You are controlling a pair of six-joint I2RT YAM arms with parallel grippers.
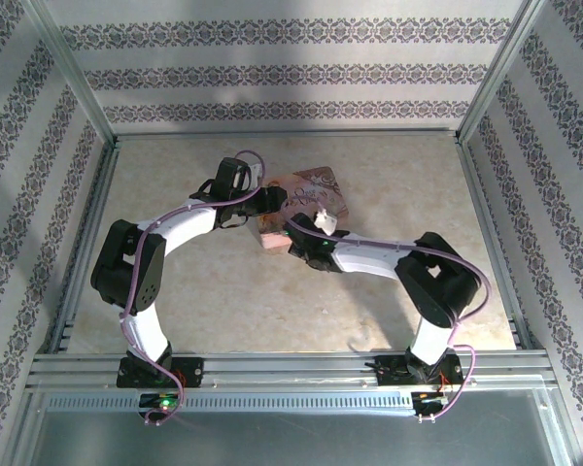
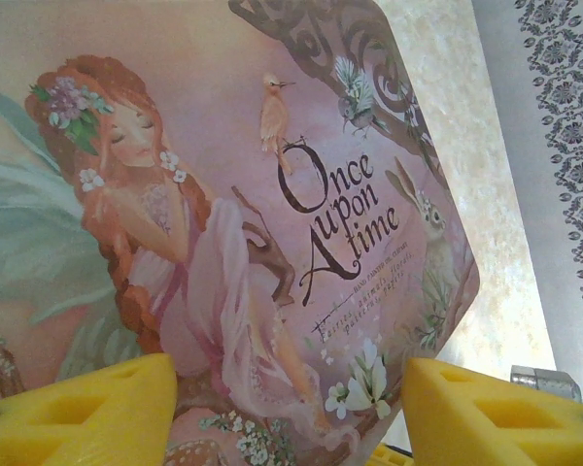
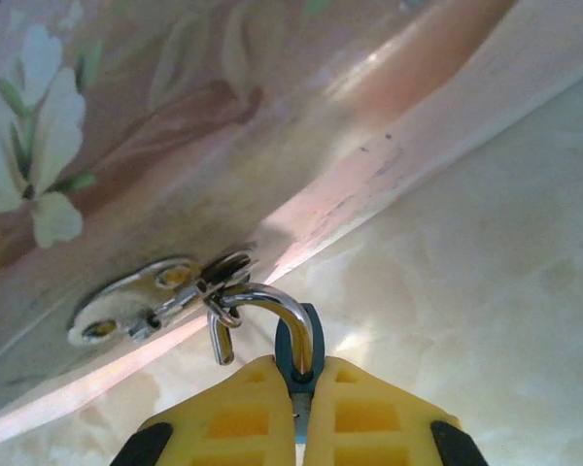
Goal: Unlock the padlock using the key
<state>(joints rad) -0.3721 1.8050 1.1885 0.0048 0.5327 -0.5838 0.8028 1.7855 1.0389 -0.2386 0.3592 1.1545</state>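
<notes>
Where the right arm's yellow fingers (image 3: 298, 379) meet at the bottom of the right wrist view, they are pressed together on the blue body of the padlock (image 3: 292, 348), which sits upright between them with only its top showing. Its silvery shackle (image 3: 272, 299) arches up and left out of the body and passes through a small metal loop on the hasp plate (image 3: 126, 313), which is fixed to the side wall of the pink tin (image 3: 194, 126). The padlock hangs just beside the tin's lower edge, above the pale marbled bench (image 3: 486, 291).

In the left wrist view, the left arm's 2 fingers (image 2: 87, 413) stand well apart, and the near corner of the tin's lid (image 2: 223, 194) lies in the gap and stretches away beyond it; I cannot tell whether either finger touches the tin. The lid shows a red-haired girl, birds, a rabbit and the words "Once upon a time". Past it lie the bench and the patterned wall (image 2: 564, 116).

From above, both arms reach in to the tin (image 1: 319, 186) at mid-bench, the left gripper (image 1: 262, 206) at its left edge and the right gripper (image 1: 293, 239) at its near edge
</notes>
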